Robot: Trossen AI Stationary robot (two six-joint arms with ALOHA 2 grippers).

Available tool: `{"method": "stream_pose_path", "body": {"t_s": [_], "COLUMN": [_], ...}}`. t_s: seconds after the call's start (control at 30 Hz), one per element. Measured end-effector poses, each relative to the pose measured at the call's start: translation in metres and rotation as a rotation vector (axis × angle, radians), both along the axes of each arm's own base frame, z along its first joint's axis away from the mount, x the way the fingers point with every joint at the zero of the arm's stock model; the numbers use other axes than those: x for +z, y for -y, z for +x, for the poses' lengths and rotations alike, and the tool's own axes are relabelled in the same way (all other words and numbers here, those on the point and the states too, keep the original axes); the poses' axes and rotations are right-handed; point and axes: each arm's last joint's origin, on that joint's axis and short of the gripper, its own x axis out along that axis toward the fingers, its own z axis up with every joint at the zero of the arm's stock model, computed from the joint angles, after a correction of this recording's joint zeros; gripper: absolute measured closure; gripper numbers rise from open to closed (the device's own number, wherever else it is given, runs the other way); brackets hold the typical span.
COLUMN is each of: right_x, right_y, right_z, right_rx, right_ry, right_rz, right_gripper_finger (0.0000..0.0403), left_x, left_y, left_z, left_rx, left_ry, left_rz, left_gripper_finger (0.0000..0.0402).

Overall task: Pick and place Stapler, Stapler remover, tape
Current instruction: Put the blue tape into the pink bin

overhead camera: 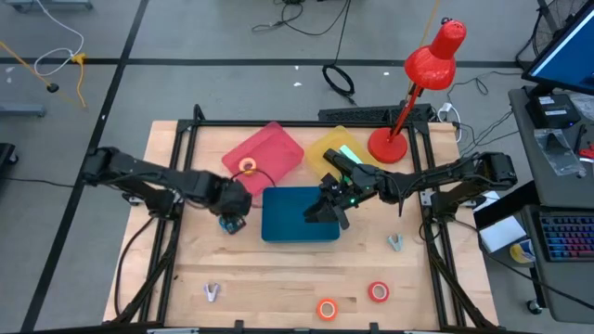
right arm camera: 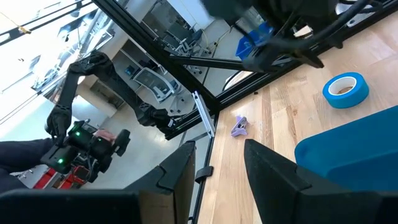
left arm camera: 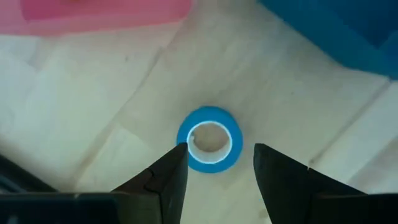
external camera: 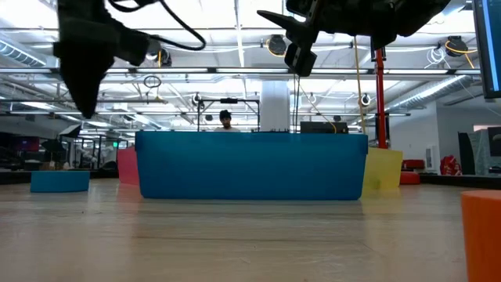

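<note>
Left gripper [left arm camera: 214, 171], jaws spread, hangs over blue tape [left arm camera: 209, 139] w/ one finger [left arm camera: 168, 177] above its rim, so descent may knock it away; right gripper [right arm camera: 217, 171], jaws spread, empty, waits over blue bin [overhead camera: 299, 213].

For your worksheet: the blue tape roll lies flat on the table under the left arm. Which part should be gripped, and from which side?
Grip the blue tape roll across its outer rim, coming straight down from above. It lies flat, hole upward, and the left end effector hovers open just beside it, fingers not yet wide enough to straddle the ring.
</note>
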Motion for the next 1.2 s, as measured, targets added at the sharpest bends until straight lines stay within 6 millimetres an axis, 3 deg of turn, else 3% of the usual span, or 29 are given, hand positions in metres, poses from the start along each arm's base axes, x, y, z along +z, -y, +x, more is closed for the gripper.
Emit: {"method": "stream_pose_path", "body": {"t_s": [0.13, 0.4, 0.63, 1.2], "right_x": [0.0, 0.0, 0.0, 0.0], "right_y": [0.0, 0.0, 0.0, 0.0], "right_z": [0.0, 0.0, 0.0, 0.0], "right_rx": [0.0, 0.0, 0.0, -0.001], "right_ry": [0.0, 0.0, -0.002, -0.005], "right_rz": [0.0, 0.001, 0.003, 0.011], "right_gripper_finger": [0.0273, 0.0273, 0.0273, 0.0273], "left_x": [-0.012, -0.047, -0.066, -0.07], "left_y": [0.009, 0.0, -0.009, -0.012], "left_z": [-0.008, -0.027, -0.024, -0.024], "left_rx": [0.037, 0.181, 0.197, 0.185], "left_ry": [-0.02, -0.13, -0.068, -0.055], "left_rz": [0.079, 0.111, 0.031, 0.029], "left_gripper_finger": [0.0218, 0.0218, 0.0217, 0.0217]}}
